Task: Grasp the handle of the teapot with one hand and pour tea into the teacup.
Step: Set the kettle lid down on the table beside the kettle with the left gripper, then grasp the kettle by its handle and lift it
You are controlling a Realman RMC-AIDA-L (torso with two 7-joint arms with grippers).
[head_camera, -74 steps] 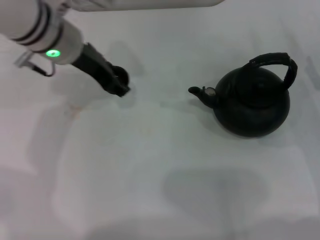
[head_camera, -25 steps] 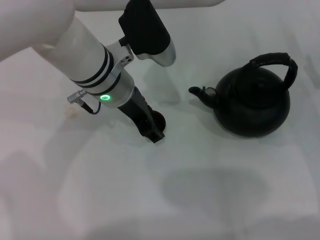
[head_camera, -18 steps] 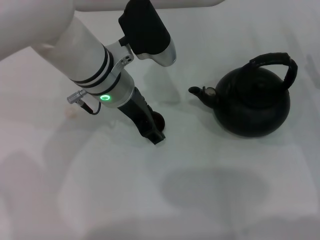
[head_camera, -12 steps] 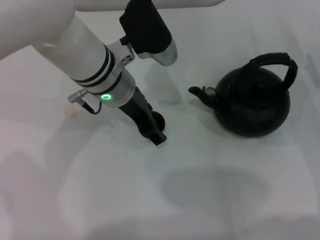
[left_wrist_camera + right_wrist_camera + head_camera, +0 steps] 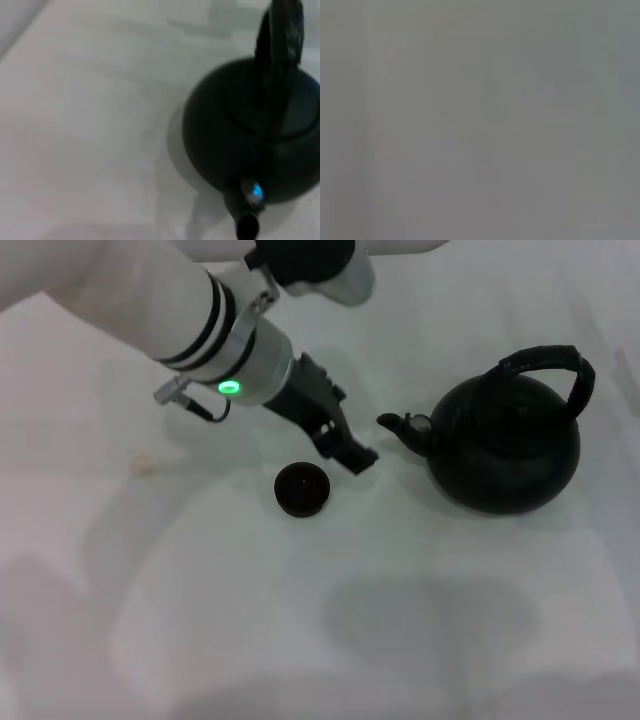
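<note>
The black teapot [image 5: 505, 450] stands upright on the white table at the right, its spout [image 5: 395, 424] pointing left and its arched handle [image 5: 548, 362] over the top. The small dark teacup [image 5: 301, 489] sits on the table left of the spout, free of any gripper. My left gripper [image 5: 348, 438] hovers just above and to the right of the teacup, between it and the spout, open and empty. The left wrist view shows the teapot [image 5: 250, 135], its handle [image 5: 280, 30] and its spout [image 5: 245, 225]. My right gripper is out of view.
The white table [image 5: 300, 620] spreads around both objects. A small beige mark [image 5: 143, 465] lies at the left. The left arm [image 5: 170, 300] reaches in from the upper left. The right wrist view shows only plain grey.
My left gripper carried the teacup from the far left toward the teapot, set it down, let go, and has now lifted up and to the right of it. The teapot has not moved.
</note>
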